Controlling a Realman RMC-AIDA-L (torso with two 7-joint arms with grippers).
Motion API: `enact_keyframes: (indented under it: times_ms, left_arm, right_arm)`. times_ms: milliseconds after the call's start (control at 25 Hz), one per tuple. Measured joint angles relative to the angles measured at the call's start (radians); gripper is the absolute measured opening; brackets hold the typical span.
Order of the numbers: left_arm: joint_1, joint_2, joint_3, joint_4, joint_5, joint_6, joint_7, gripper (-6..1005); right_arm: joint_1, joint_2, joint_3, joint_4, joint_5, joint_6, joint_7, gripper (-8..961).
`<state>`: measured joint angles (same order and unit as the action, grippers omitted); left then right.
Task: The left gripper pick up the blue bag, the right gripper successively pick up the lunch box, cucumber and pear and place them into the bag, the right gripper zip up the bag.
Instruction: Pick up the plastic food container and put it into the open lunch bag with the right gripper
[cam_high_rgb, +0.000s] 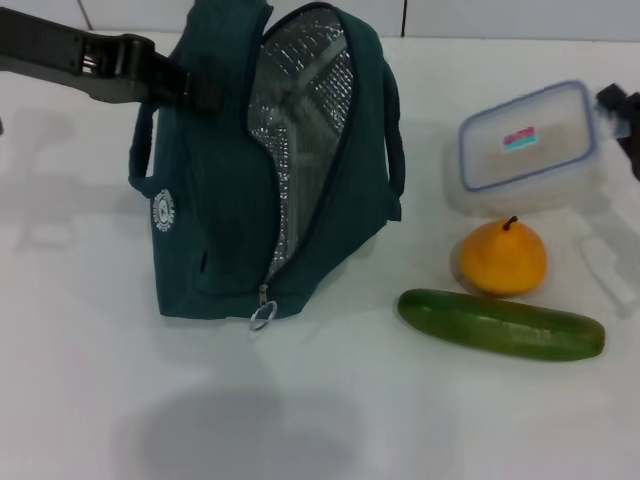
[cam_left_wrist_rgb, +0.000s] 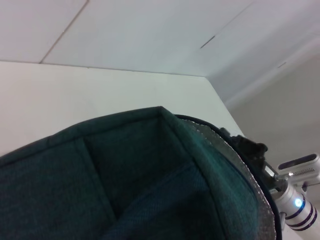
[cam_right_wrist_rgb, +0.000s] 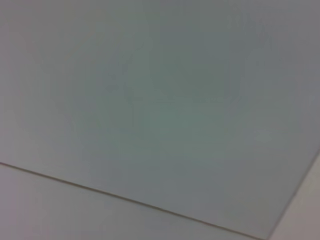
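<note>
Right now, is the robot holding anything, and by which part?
The left pincer is at the upper back edge of the bag, seemingly holding it there. The right pincer is at the box, apparently gripping it.

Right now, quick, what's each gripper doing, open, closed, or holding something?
Left gripper: at the blue bag's top edge, apparently holding it up; grip itself hidden.
Right gripper: beside the lunch box, which looks lifted; apparently closed on its edge.
</note>
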<state>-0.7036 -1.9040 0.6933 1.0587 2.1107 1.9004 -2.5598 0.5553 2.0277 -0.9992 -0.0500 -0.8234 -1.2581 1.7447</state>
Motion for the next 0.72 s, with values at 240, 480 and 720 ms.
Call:
enact_keyframes:
  times_ms: [240, 480, 720]
  left_arm:
    - [0.000, -0.020, 0.001, -0.008, 0.009, -0.011, 0.010, 39]
    - [-0.002, -0.029, 0.002, -0.014, 0.007, -0.012, 0.011, 39]
    - [-0.002, -0.042, 0.002, -0.014, 0.010, -0.014, 0.017, 39]
  right_arm:
    - [-0.036, -0.002, 0.001, -0.015, 0.047, -0.091, -0.001, 97]
    - [-0.061, -0.005, 0.001, -0.019, 0.080, -0.161, -0.001, 96]
    - [-0.071, -0.005, 0.001, -0.019, 0.088, -0.202, 0.004, 96]
